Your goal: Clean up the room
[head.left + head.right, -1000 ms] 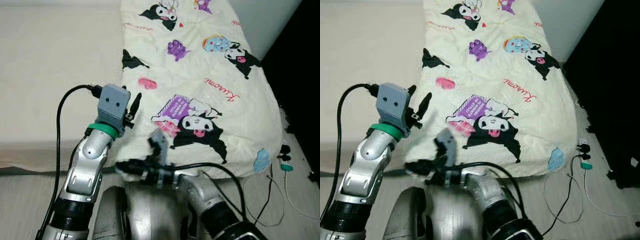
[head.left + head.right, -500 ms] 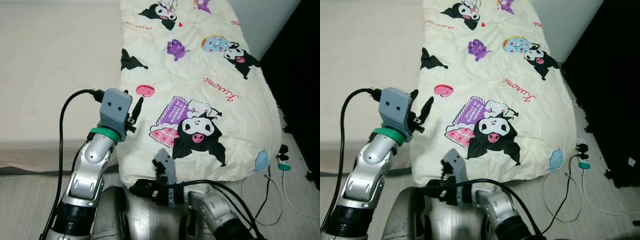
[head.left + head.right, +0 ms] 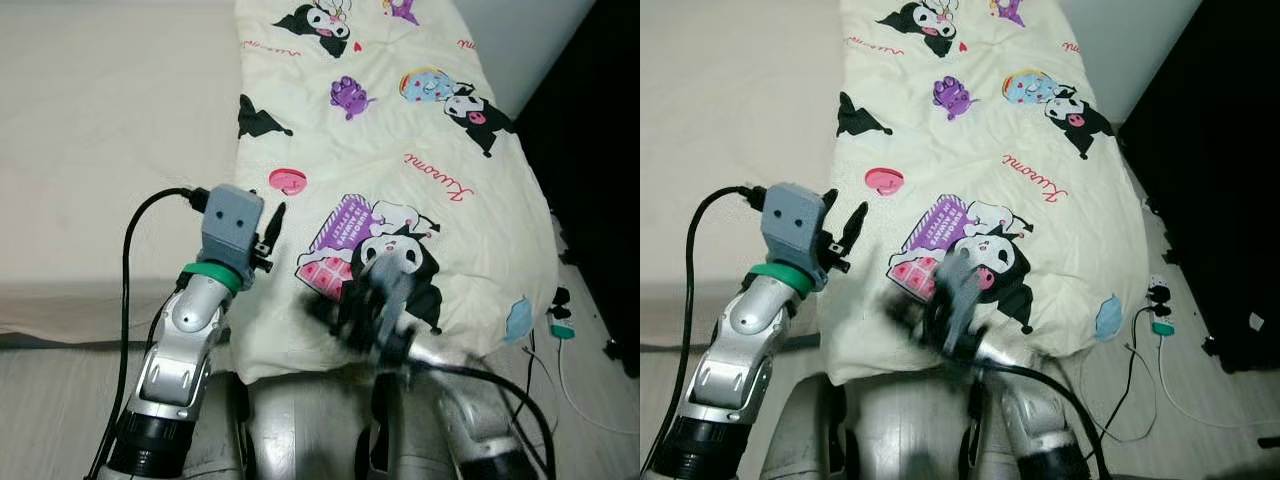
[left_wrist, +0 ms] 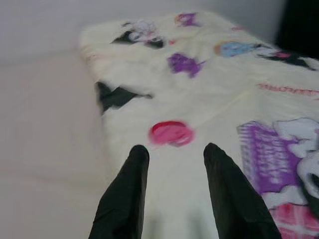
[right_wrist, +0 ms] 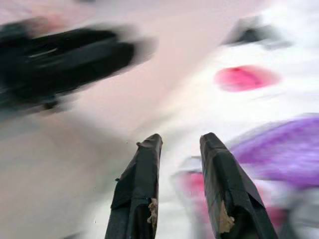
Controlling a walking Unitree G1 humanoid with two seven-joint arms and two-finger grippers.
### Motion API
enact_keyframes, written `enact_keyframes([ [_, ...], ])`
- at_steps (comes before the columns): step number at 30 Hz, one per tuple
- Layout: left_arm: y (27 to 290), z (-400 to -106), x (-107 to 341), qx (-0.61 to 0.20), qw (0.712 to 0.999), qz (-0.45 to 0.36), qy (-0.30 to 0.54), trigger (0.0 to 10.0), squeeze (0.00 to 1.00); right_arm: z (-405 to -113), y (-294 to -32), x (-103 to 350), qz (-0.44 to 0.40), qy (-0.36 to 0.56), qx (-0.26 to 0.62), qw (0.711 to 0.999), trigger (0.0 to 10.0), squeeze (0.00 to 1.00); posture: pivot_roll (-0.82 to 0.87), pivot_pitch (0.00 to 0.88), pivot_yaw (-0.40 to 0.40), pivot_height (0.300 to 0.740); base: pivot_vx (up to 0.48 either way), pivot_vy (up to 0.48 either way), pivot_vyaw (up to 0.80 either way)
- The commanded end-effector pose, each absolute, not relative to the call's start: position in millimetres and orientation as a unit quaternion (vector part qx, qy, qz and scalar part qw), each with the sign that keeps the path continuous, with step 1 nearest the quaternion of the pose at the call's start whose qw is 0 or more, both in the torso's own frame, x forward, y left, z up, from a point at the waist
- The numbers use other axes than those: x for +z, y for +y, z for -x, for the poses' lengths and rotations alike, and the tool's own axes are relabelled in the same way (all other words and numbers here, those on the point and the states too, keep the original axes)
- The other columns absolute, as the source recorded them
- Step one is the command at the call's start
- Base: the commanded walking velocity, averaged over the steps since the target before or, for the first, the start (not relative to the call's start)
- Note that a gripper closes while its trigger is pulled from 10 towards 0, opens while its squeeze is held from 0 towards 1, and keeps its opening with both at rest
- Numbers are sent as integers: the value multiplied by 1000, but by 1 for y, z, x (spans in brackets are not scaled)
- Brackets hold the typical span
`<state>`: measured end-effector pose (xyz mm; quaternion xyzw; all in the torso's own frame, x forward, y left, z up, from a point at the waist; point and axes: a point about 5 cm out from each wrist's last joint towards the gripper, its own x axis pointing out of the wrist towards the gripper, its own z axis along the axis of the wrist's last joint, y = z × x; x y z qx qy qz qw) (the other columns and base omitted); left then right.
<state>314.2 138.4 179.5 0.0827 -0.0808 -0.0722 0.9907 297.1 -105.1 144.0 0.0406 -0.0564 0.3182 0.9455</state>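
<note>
Left eye view, from left to right: a pale bed takes up the 9 o'clock side, bare mattress up to the edge of a cream blanket printed with black cartoon figures, a pink round patch and a purple book picture. The blanket lies along the bed from 12 o'clock down to about 5 o'clock, its near edge hanging over the bed's foot.

The left hand is raised at about 9 o'clock from the picture's middle, over the blanket's left edge, just below the pink patch. In the left wrist view its two black fingers stand apart with nothing between them, the blanket beneath.

The right hand is blurred, low near the blanket's near edge by the pink-and-purple print. In the right wrist view its fingers stand a little apart and hold nothing.

At 4 o'clock, cables lie on the pale floor beside a dark piece of furniture.
</note>
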Motion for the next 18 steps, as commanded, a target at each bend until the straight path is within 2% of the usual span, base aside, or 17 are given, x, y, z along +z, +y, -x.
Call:
enact_keyframes([
  [1,150,-315,164,-41,996,-68,-41,10000,0,-298,-126,131,-42,-42,238,969,10000,0,58,181,-20,595,0,0,0],
  [2,160,-317,160,-10,997,-68,-33,10000,0,-299,-138,128,-43,-45,182,981,10000,0,59,180,-20,595,0,0,0],
  [6,179,-320,157,46,996,-72,-22,10000,0,-294,-155,118,-29,-39,114,992,10000,0,59,178,-15,595,0,0,0],
  [9,197,-316,150,62,991,-114,-21,10000,0,-289,-169,109,7,-42,59,997,10000,0,51,177,-9,595,0,0,0],
  [14,201,-304,140,57,992,-115,-14,10000,0,-292,-175,116,31,-62,45,997,10000,0,45,172,-15,595,0,0,0],
  [18,191,-302,139,55,995,-85,-21,10000,0,-300,-181,120,34,-72,29,996,10000,0,50,165,-32,600,0,0,0],
])
